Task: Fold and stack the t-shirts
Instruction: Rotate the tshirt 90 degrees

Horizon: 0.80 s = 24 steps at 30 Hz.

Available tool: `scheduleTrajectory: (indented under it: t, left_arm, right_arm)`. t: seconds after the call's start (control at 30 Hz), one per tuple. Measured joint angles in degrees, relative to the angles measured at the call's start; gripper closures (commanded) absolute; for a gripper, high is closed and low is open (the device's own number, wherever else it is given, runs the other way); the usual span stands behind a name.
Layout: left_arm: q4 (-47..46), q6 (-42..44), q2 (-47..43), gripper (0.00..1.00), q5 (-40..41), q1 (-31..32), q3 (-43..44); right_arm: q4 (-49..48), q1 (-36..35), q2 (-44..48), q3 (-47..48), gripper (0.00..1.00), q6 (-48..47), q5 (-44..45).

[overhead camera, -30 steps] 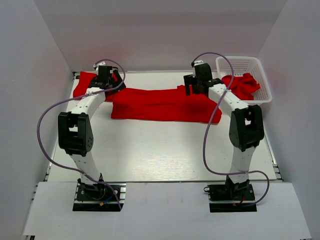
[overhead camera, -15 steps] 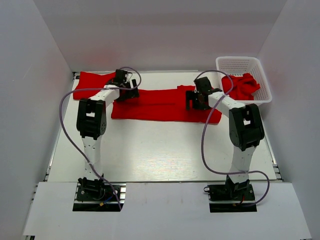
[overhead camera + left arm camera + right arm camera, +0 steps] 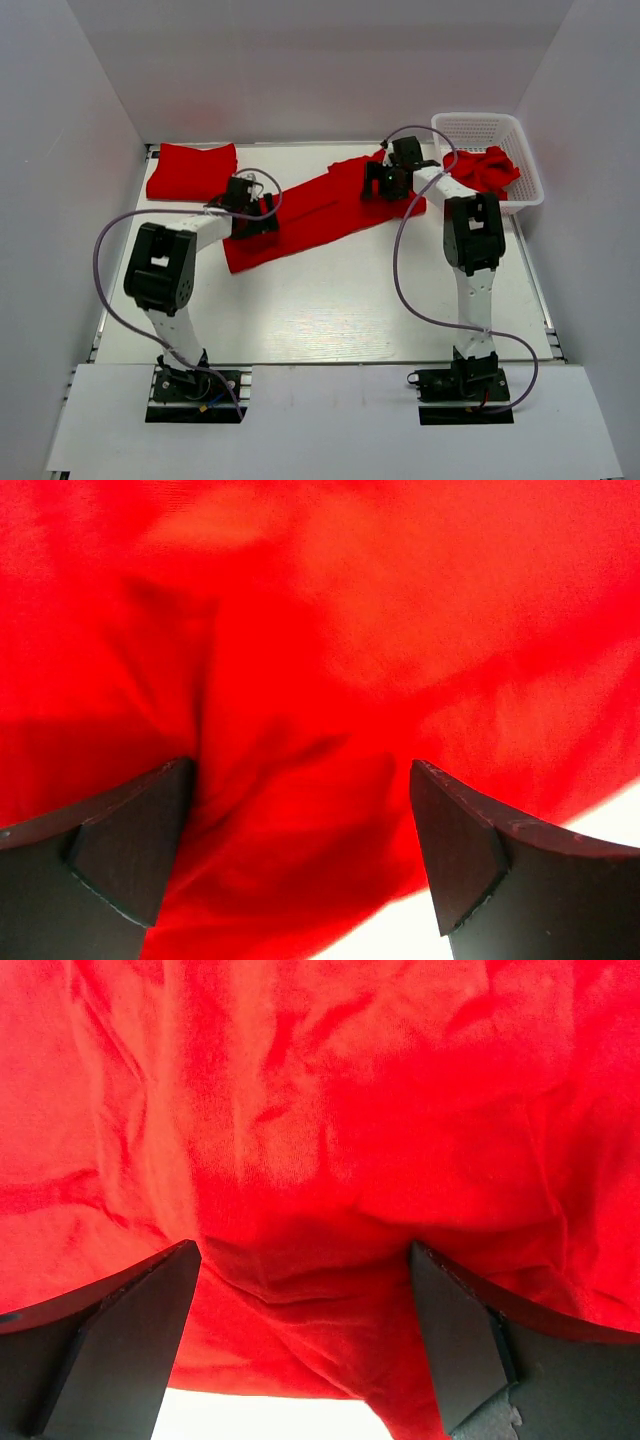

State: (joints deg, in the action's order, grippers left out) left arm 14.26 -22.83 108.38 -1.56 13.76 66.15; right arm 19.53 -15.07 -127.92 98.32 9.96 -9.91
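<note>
Left gripper (image 3: 258, 215): we are seeing it at about 10 o'clock from the table's (image 3: 320, 310) middle, its fingers standing wide apart and gripping nothing, with red cloth filling the gap beneath them.
Long t-shirt (image 3: 320, 210): it is lying on the table as a slanting band, running from 8 o'clock toward 1 o'clock, with a gripper over each end.
Right gripper (image 3: 385, 185): at 1 o'clock we are finding its fingers likewise spread wide, clamping nothing, over wrinkled cloth.
Folded t-shirt (image 3: 190, 170): it is lying at 10 o'clock, farther back, apart from the band.
Basket (image 3: 480, 128): it is sitting at 2 o'clock, holding a crumpled t-shirt (image 3: 490, 170).
</note>
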Motion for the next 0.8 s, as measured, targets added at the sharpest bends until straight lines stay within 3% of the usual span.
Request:
scheduleTrajectory:
  t: [0.2,0.3,0.5,0.63,0.8]
  left_arm:
    - [-2.95,-2.16,-13.4,0.0,-10.36,7.8,-17.31]
    - [-0.72,-2.32,-16.61,0.0,-17.75,13.09,-20.37]
    - [10.49,-0.46,-13.81,0.0,-32.41,23.26,-16.46]
    - [20.87,1.44,-10.71,0.0,-31.5,26.6,-10.34]
    - [28.24,3.06,-13.16,0.0,-26.36,26.53,-4.44]
  right_arm:
    - [-2.34,-0.48,-7.78,10.75,0.1,0.04,-7.89]
    - [-6.08,-1.16,-10.4,13.22,0.1,1.25,-11.72]
    - [-9.64,-3.37,-13.07,16.06,0.1,3.15,-15.65]
    - [-9.53,-4.57,-12.74,15.76,0.1,2.64,-14.27]
    - [-8.07,-4.98,-8.9,11.96,0.1,1.33,-10.97]
